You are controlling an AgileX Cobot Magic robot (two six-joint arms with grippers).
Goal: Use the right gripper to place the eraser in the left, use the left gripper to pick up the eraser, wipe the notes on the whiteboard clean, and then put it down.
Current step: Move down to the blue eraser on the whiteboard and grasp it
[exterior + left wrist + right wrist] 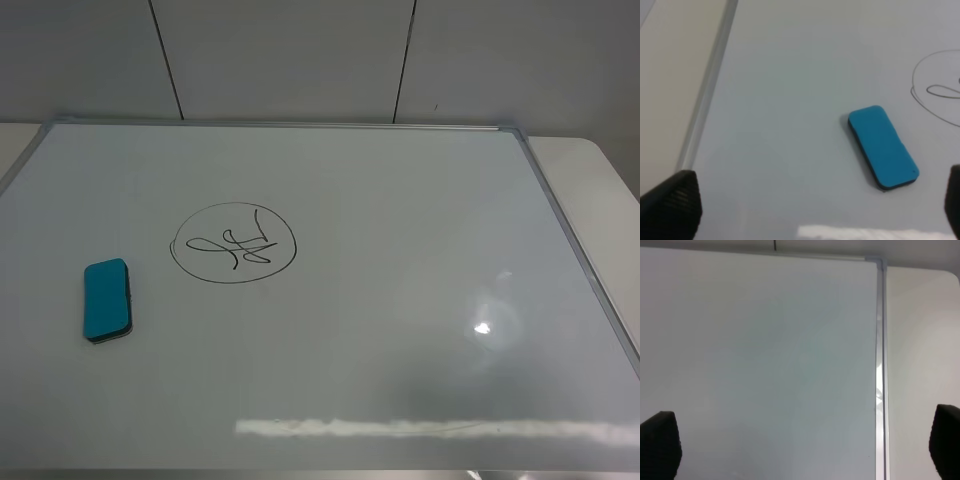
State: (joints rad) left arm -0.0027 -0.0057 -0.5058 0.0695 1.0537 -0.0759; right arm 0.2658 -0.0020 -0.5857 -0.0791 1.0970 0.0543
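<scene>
The teal-blue eraser (106, 300) lies flat on the left part of the whiteboard (400, 300), just left of and below the notes (234, 243), a black scribble inside a drawn circle. Neither arm shows in the exterior high view. In the left wrist view the eraser (882, 147) lies on the board ahead of my left gripper (815, 210), whose black fingertips (672, 205) stand wide apart and empty; part of the notes (940, 90) shows at the edge. My right gripper (805, 450) is open and empty over bare board near the silver frame (880, 365).
The board's silver frame (280, 124) runs along the back, with a grey panelled wall behind it. A pale tabletop (590, 170) shows beyond the board's right edge and past its left edge in the left wrist view (675, 65). Light glare marks the board's front right.
</scene>
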